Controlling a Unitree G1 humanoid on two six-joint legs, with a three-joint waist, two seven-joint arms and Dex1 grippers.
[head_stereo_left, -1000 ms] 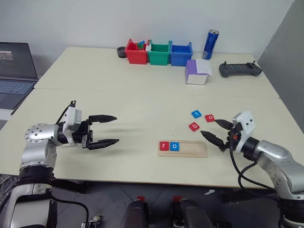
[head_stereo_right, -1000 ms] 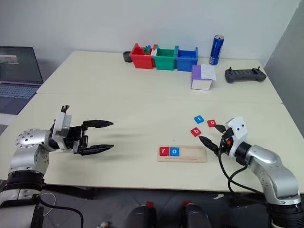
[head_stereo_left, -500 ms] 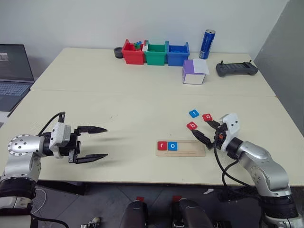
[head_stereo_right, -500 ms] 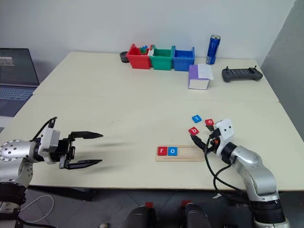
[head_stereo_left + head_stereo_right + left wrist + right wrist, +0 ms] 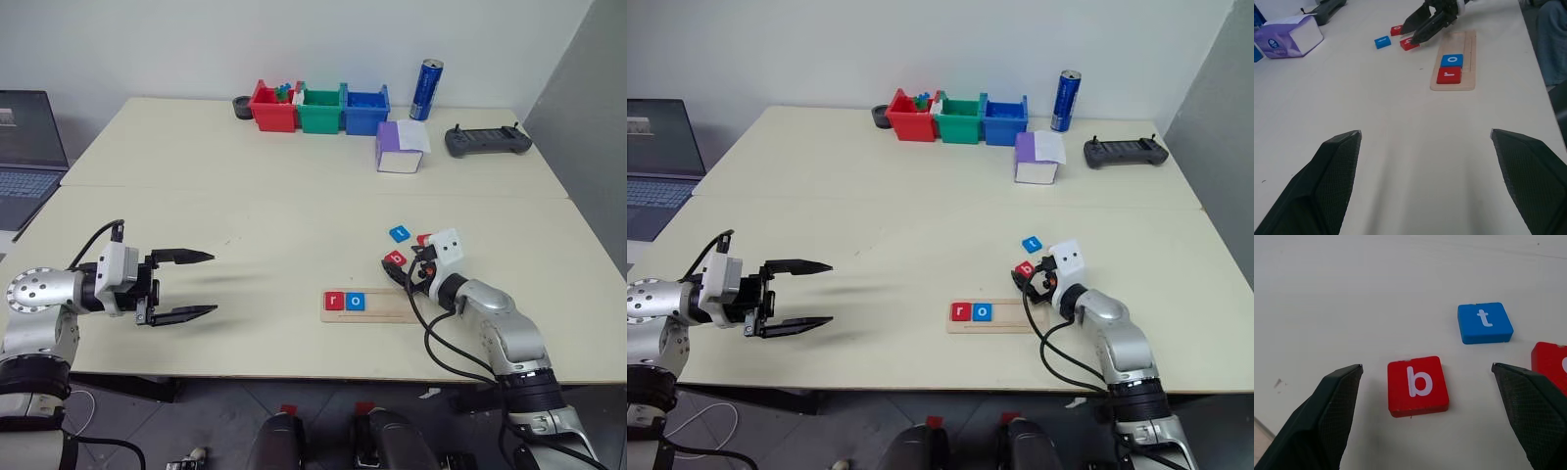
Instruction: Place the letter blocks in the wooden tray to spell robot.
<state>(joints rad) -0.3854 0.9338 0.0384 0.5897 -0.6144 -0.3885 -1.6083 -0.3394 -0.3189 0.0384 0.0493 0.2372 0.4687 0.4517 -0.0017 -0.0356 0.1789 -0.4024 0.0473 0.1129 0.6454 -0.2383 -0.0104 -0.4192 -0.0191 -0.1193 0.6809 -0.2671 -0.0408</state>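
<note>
Right wrist view showed the right gripper [image 5: 1425, 396] with its two black fingers [image 5: 1327, 416] spread wide, a red "b" block [image 5: 1418, 386] lying flat on the desk [image 5: 1352, 293] in the gap between them, nearer one finger than the other and touched by neither. Just beyond the fingertips lay a blue "t" block [image 5: 1485, 322], and a third red block [image 5: 1551, 366] sat close beside the other finger, cut off at the picture's edge so its letter could not be read.

In the head views the wooden tray [image 5: 392, 308] lay just to the left of the right gripper's fingers, holding a red "r" block [image 5: 335, 301] at its left end and a blue "o" block [image 5: 357, 301] touching it; the rest of the tray was bare wood.

The left gripper [image 5: 201, 284] was over the desk well apart from the tray, fingers spread wide with nothing between them, pointing toward the tray.

Far beyond the fingers, along the back of the desk, stood a red bin [image 5: 273, 110], a green bin [image 5: 322, 110], a blue bin [image 5: 365, 110], a blue can [image 5: 427, 90], a purple-and-white box [image 5: 400, 147] and a dark controller [image 5: 487, 141].
</note>
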